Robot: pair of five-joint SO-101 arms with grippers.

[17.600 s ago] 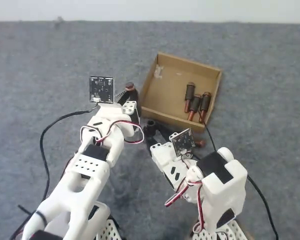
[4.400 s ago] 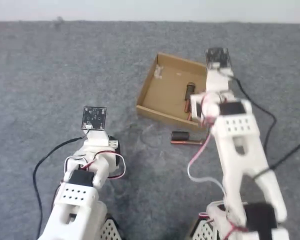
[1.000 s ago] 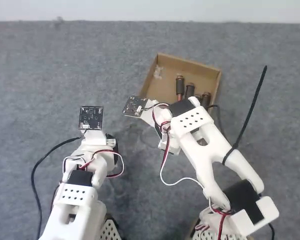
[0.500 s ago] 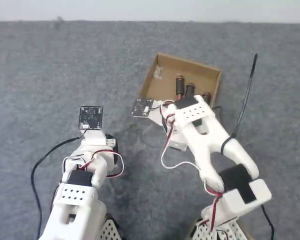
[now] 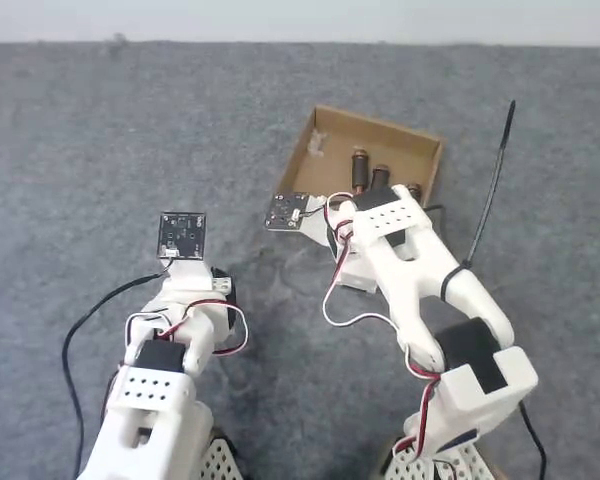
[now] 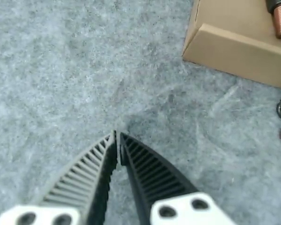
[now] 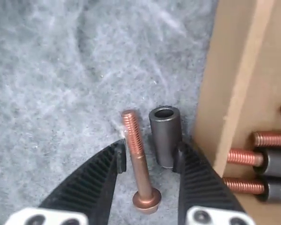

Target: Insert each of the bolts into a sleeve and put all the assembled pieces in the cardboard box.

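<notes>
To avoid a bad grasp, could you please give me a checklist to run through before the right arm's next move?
1. Right gripper open: ok.
2. Only one piece between its fingers: not ok; both the bolt and the sleeve lie between them.
3. Bolt inserted in sleeve: not ok; they lie side by side on the carpet.
4. Finger beside the sleeve clear of the cardboard box wall: cannot tell; it sits close to it.
5. Left gripper out of the way: ok; shut over bare carpet, apart from the box.
</notes>
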